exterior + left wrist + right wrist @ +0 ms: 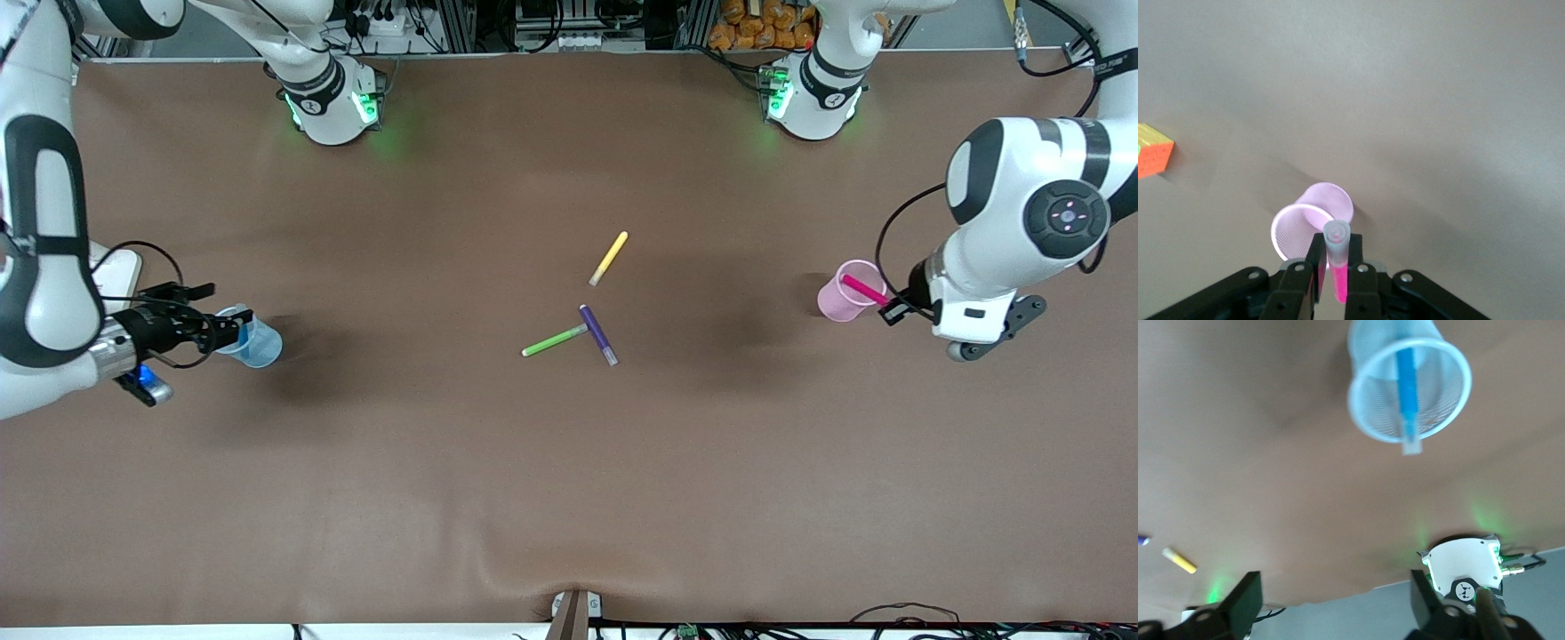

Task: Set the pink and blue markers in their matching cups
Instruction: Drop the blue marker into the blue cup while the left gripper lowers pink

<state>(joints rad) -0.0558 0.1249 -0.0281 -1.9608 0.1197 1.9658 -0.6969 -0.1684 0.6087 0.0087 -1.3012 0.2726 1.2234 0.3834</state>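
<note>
Pink marker (864, 289): slanted, lower end above the pink cup (841, 299), upper end clamped between the fingers of the left gripper (892, 308). In the left wrist view the pale cap of the marker (1337, 235) points toward the camera, with the black fingers (1315, 260) pressed on either side of the magenta barrel and the cup's mouth (1288, 233) well under them.

Pink cup: upright on the table (569, 462) toward the left arm's end, below the left gripper.

Blue marker (1407, 387): standing inside the blue cup (1405, 383), leaning on the mesh wall, its pale cap poking past the rim; no finger touches it.

Blue cup (253, 338): on the table toward the right arm's end, with the right gripper (227, 327) well above and clear of its rim. The right gripper's fingers (1238, 607) stand spread wide apart, holding nothing.

Other pens, near the table's middle, well apart from both cups: yellow pen (609, 258), farthest from the front camera; purple pen (598, 335) and green pen (555, 340) nearer to it, the green pen's end meeting the purple pen.

Orange block (1153, 151): seen in the left wrist view only, lying apart from the pink cup.
</note>
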